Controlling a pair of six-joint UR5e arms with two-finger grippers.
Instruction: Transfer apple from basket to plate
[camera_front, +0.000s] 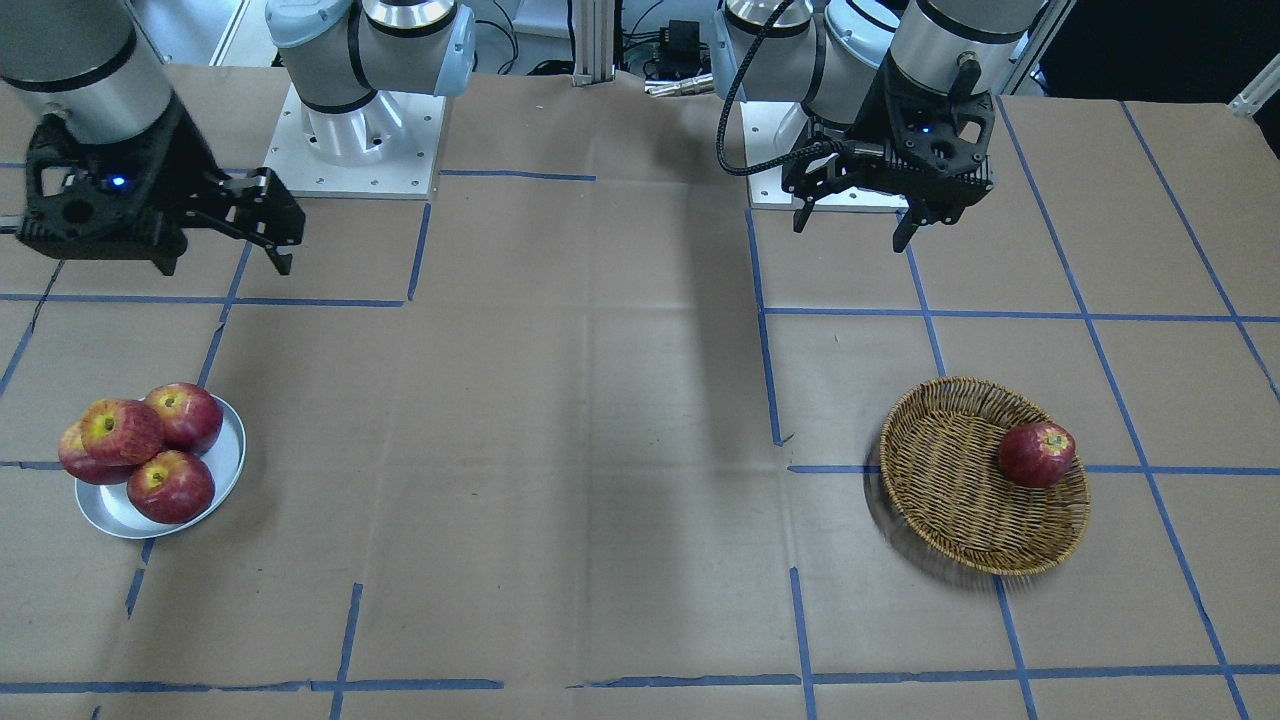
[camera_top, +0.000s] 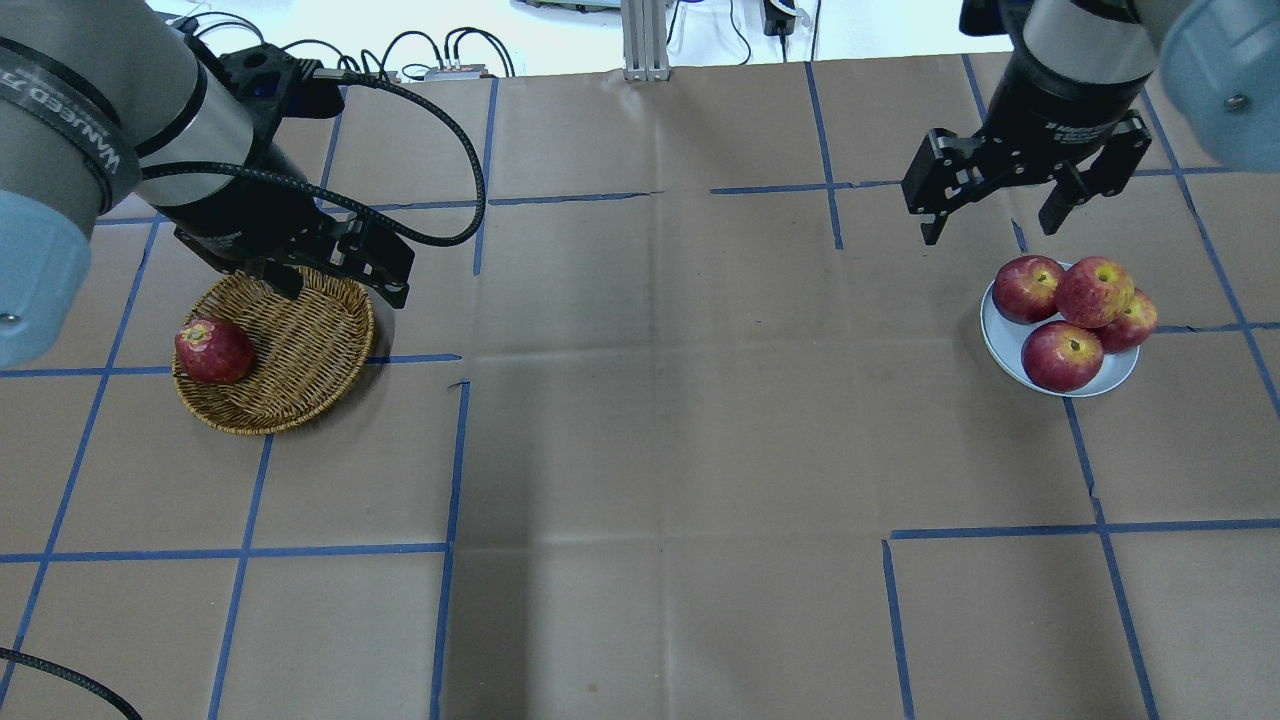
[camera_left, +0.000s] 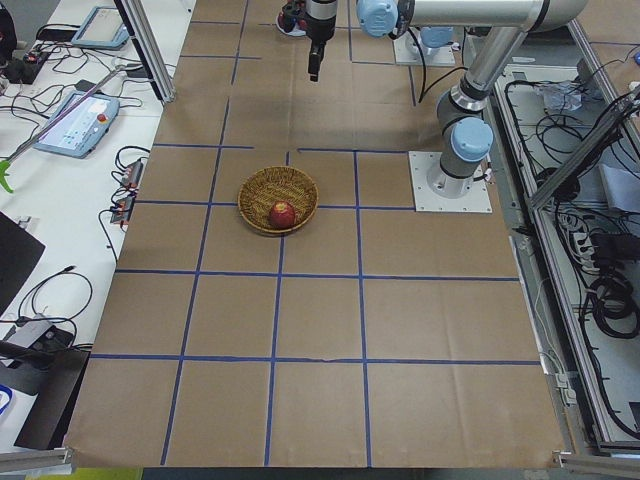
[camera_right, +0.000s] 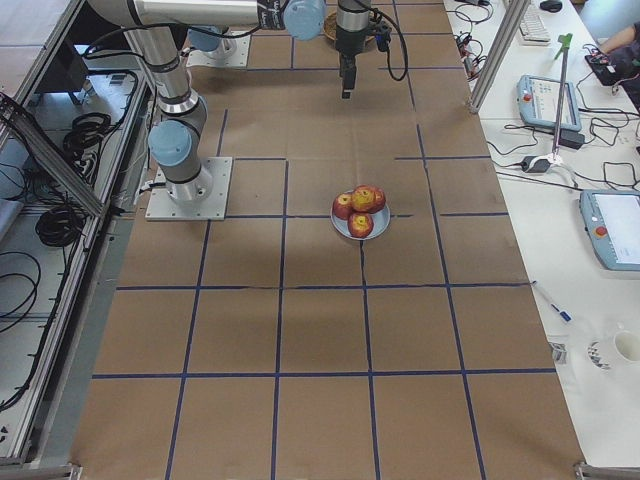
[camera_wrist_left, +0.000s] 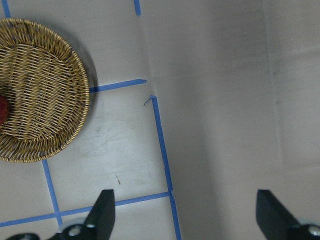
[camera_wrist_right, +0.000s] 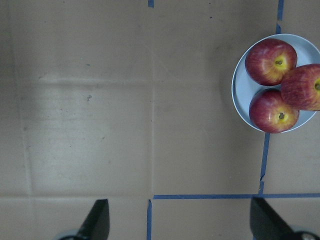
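Note:
The lighter, yellow-streaked apple (camera_front: 122, 430) lies on top of three darker apples on the silver plate (camera_front: 110, 515); it also shows in the overhead view (camera_top: 1095, 292) and the right wrist view (camera_wrist_right: 302, 87). The wicker basket (camera_front: 935, 480) holds one deep-red apple (camera_front: 1037, 453) near its rim. My right gripper (camera_top: 990, 230) is open and empty, raised above the table just behind the plate (camera_top: 1000, 335). My left gripper (camera_top: 340, 290) is open and empty, raised behind the basket, toward the table's middle.
Brown paper with blue tape lines covers the table. The two arm bases (camera_front: 355, 140) stand at the robot's side of the table. The basket apple also shows in the overhead view (camera_top: 213, 350). The broad middle between basket and plate is bare paper.

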